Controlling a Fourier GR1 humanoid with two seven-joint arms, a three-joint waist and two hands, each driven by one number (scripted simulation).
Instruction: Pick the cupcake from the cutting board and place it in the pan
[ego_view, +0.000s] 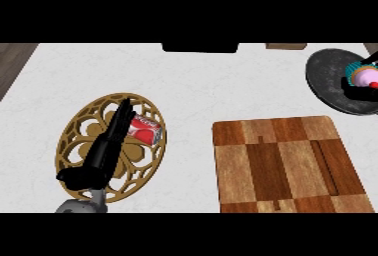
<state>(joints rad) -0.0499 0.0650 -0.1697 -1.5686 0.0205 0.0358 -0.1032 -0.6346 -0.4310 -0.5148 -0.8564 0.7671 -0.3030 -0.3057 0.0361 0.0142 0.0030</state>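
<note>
Cupcake (363, 76) with pink frosting and a teal wrapper sits inside the dark pan (328, 80) at the desk's far right corner, and we see it partly covered by black fingers at the picture's right edge. Those fingers belong to our right hand (356, 86), of which only a small part shows; they appear curled against the cupcake's wrapper, and a red spot shows just beside the frosting. We cannot tell whether the cupcake rests on the pan's floor or hangs just above it.

Our cutting board (288, 164), a checkered wooden slab, lies toward the desk's near right side, close beside the pan but not touching it, and we see nothing lying on it.

Toward the near left of the white desk (192, 85) lies a round golden trivet (81, 131) with an openwork flower pattern. A small red and white packet (145, 129) rests on its right part. Our left hand (111, 140) lies stretched across the trivet, fingers straight and pointing toward the far edge, holding nothing, just beside the packet.

A dark block (200, 47) stands at the far edge near its middle.
</note>
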